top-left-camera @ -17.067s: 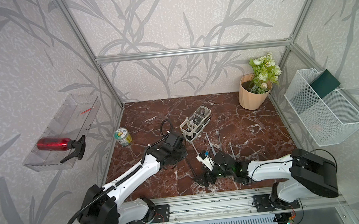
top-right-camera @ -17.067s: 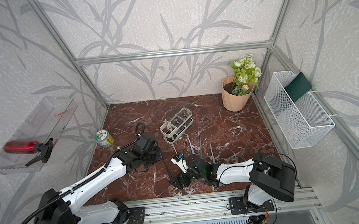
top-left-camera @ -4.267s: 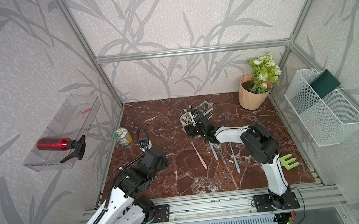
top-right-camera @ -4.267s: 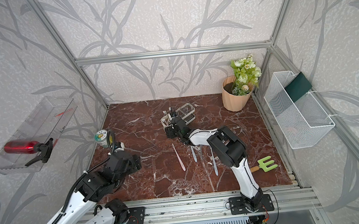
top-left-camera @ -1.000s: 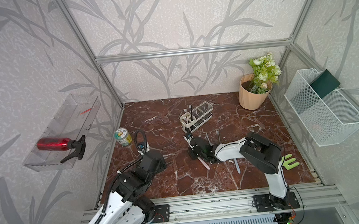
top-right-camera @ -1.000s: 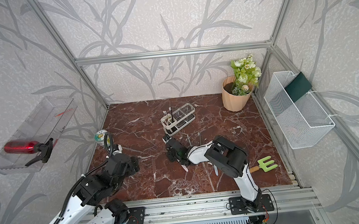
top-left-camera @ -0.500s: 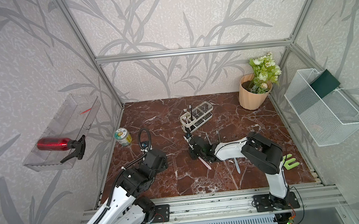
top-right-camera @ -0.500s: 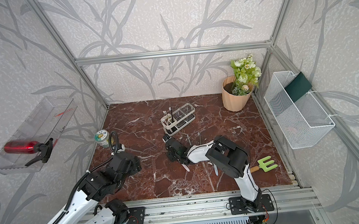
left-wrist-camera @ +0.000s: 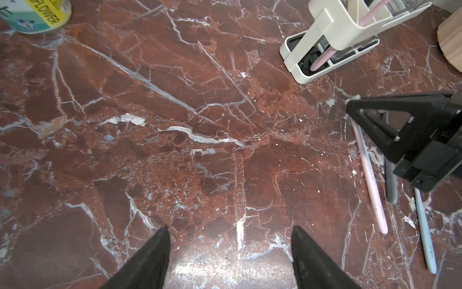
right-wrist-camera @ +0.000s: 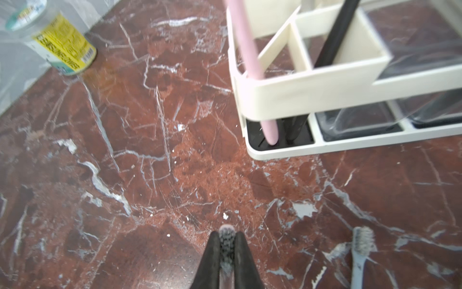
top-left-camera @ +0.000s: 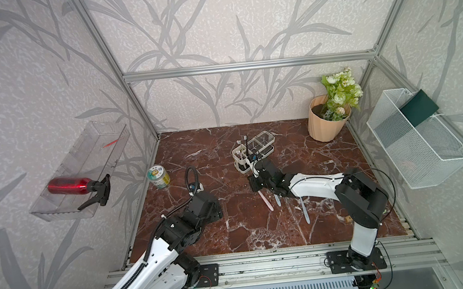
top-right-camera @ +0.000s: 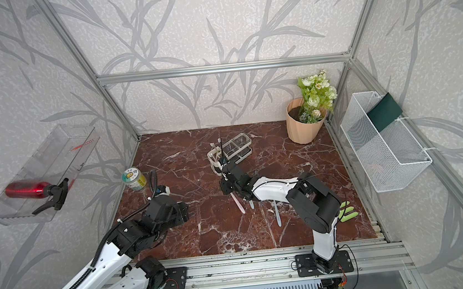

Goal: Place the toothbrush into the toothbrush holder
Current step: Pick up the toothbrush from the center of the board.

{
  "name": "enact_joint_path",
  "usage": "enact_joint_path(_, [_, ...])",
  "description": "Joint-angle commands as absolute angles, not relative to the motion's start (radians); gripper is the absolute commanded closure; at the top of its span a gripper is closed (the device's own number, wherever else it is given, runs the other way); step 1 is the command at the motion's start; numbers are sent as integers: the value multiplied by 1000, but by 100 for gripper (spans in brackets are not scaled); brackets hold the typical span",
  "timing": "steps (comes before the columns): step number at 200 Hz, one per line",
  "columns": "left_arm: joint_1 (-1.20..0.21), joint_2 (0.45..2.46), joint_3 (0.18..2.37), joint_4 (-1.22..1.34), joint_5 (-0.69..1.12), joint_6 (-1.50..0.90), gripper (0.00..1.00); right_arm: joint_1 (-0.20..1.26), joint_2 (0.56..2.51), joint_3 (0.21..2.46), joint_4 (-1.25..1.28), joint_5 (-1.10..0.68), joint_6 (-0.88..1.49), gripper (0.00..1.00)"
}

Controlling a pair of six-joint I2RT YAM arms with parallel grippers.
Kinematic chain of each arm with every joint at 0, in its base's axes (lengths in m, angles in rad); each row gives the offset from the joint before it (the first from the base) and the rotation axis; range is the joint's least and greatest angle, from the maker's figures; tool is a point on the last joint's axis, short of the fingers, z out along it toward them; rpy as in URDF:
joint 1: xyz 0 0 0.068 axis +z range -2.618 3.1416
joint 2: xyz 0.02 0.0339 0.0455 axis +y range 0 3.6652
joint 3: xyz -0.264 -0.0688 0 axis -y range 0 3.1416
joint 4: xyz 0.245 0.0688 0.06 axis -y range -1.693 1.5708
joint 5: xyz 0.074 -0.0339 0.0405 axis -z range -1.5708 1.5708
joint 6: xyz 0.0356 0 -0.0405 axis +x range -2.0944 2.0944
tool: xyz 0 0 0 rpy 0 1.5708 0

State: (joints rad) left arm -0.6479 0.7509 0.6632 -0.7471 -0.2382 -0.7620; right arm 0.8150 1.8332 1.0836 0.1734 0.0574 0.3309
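The toothbrush holder, a white-framed caddy with clear compartments, stands mid-floor in both top views. A pink brush and a black one stand in its end slots. Just in front of it, my right gripper is shut on the bristle head of a pink toothbrush. The handle trails low over the floor toward the front. My left gripper hovers open over bare marble to the left, holding nothing.
A grey toothbrush and a light blue one lie beside the pink handle. A can stands at the left, a flower pot at the back right, and a green fork by the right arm. A mesh basket hangs on the right wall.
My left arm has stayed in about the same place. The right gripper stays shut on the pink toothbrush's head, a little further back and to the right.
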Motion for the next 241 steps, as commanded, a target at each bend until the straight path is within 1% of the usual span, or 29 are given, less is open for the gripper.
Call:
enact_joint_path(1, [-655, 780, 658, -669, -175, -773, 25, 800, 1802, 1083, 143, 22, 362, 100])
enact_joint_path(39, [-668, 822, 628, -525, -73, -792, 25, 778, 1761, 1086, 112, 11, 384, 100])
enact_joint_path(81, [-706, 871, 611, -353, -15, -796, 25, 745, 1698, 1123, 36, -23, 436, 100])
enact_joint_path(120, [-769, 944, 599, -167, 20, -802, 26, 718, 1626, 1144, 22, -54, 489, 100])
enact_joint_path(175, [-817, 981, 541, 125, 106, -861, 26, 655, 1582, 1136, 110, -165, 580, 100])
enact_joint_path(206, [-849, 1007, 522, 237, 107, -885, 26, 652, 1565, 1128, 155, -200, 618, 100])
enact_joint_path(241, [-873, 1059, 506, 382, 125, -932, 30, 652, 1545, 1118, 217, -231, 678, 100])
